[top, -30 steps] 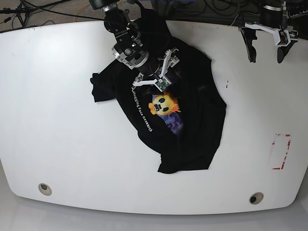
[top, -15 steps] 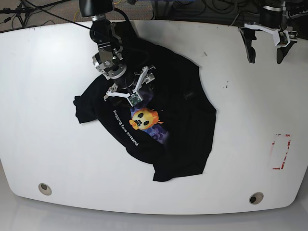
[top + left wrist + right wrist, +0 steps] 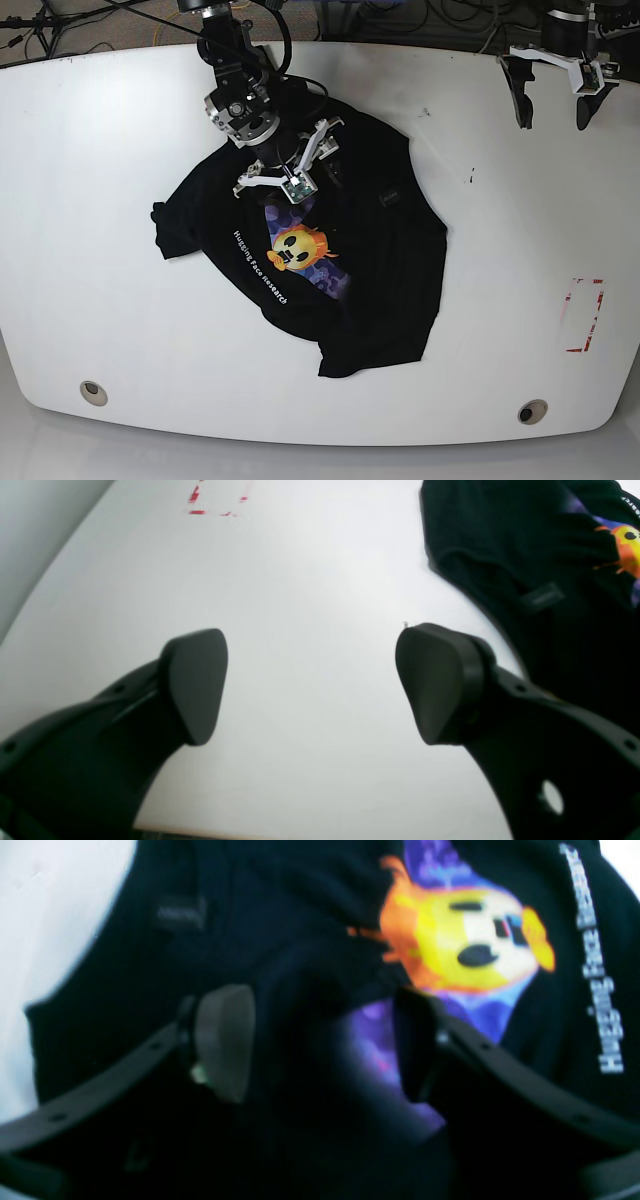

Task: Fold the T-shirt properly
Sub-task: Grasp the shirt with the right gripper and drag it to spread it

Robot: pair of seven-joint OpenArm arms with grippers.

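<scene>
Near the table's far edge, right gripper (image 3: 284, 165) fingers straddle a fold of the crumpled black printed T-shirt (image 3: 375, 260), unclosed; left gripper (image 3: 551, 92) open at far corner, well apart.

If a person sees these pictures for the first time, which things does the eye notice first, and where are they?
First comes the black T-shirt, lying crumpled across the middle of the white table, with its bright yellow-orange emoji face and white lettering. Next, the right gripper sits on the shirt's upper part, just above the print, jaws apart. The left gripper hangs open at the table's far corner, away from the cloth.
</scene>
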